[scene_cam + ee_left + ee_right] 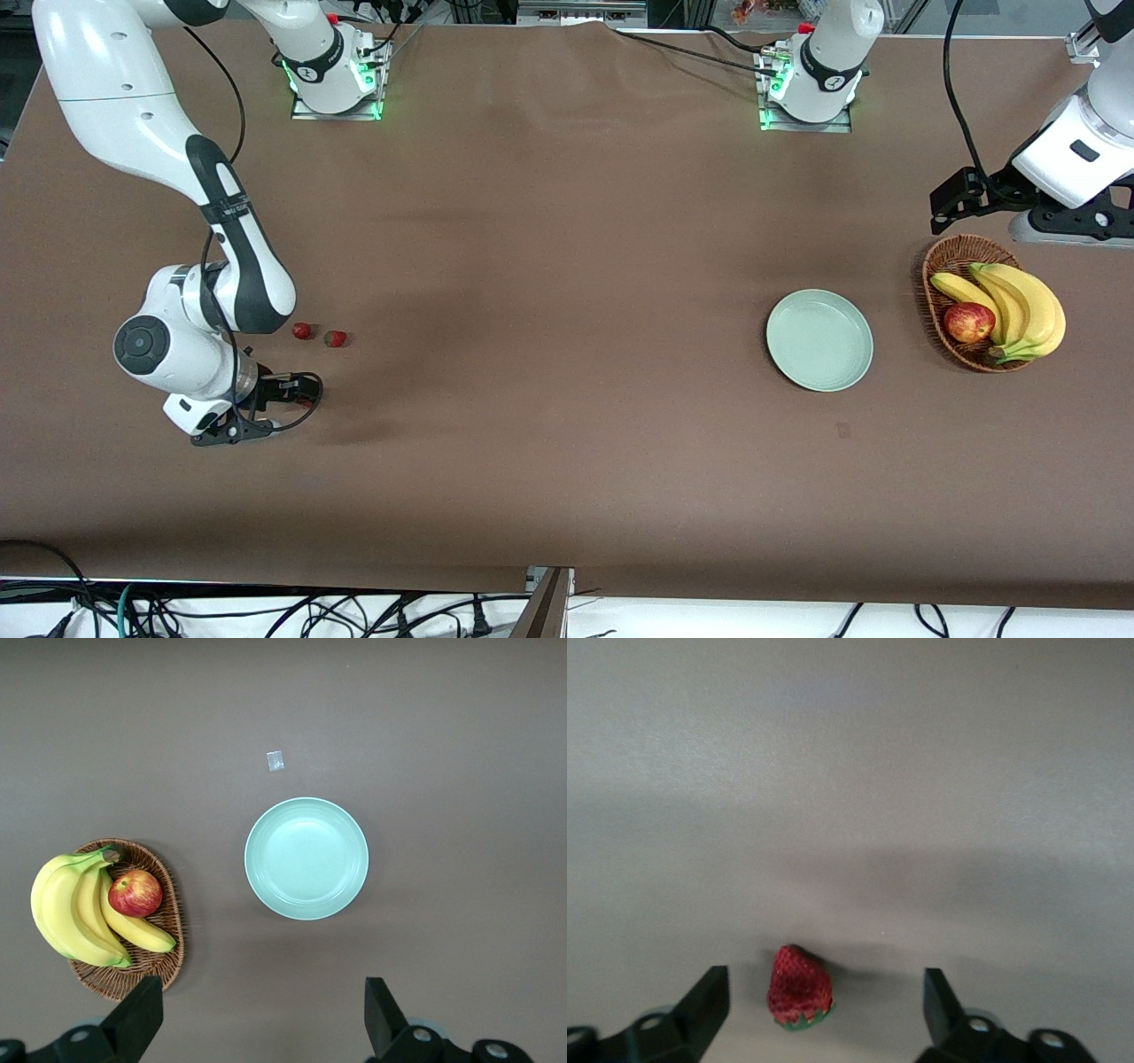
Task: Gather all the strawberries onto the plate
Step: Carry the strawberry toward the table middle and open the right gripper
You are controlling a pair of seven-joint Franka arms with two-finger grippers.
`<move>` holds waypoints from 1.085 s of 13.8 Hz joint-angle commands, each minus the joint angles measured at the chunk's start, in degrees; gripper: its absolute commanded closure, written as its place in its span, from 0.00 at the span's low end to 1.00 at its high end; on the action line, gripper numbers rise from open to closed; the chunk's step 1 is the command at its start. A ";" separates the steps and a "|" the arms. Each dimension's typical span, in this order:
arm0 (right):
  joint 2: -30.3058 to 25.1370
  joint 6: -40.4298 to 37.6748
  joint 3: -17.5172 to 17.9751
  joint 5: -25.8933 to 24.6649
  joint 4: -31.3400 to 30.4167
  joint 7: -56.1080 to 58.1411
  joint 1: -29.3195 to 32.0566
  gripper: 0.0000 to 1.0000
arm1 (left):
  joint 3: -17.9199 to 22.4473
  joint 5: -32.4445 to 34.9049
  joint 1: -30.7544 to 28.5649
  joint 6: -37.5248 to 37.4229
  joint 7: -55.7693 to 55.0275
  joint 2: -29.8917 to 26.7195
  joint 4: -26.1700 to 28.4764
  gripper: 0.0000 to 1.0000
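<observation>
Right gripper (824,992): fingers (709,1001) spread either side of one small red strawberry with green cap (799,986), lying on the brown desk (567,425), not yet pinched. Judgement: light, soft, easily bruised; take across the widest part, gently. Two more small red strawberries (319,335) lie just beside, farther from the front camera. Left gripper (261,1014) waits, fingers spread, above the wicker basket of bananas and apple (948,257); empty pale mint-green round plate (819,340) beside it.
</observation>
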State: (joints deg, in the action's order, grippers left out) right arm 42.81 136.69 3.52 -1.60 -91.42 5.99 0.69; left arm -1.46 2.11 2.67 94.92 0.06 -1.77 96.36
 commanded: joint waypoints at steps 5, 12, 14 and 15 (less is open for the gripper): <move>1.31 2.00 0.52 0.54 -0.51 0.69 0.10 0.51 | 0.49 -0.79 0.49 0.00 -0.32 0.36 -0.82 0.00; -1.75 -6.22 3.67 0.72 0.97 -5.43 -1.39 0.83 | 0.40 -0.79 0.49 0.00 -0.32 0.36 -0.82 0.00; -3.78 -11.16 7.27 0.72 1.33 -14.55 -2.27 0.83 | 0.40 -0.79 0.49 0.00 -0.32 0.36 -0.82 0.00; -4.48 -12.40 9.29 0.72 1.33 -20.35 -3.05 0.83 | 0.40 -0.79 0.49 0.00 -0.32 0.36 -0.82 0.00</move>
State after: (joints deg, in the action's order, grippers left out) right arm 41.06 127.86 9.85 -1.38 -89.51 -5.83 -1.01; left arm -1.46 2.11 2.67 94.92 0.06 -1.77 96.36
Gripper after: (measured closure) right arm 0.678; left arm 0.000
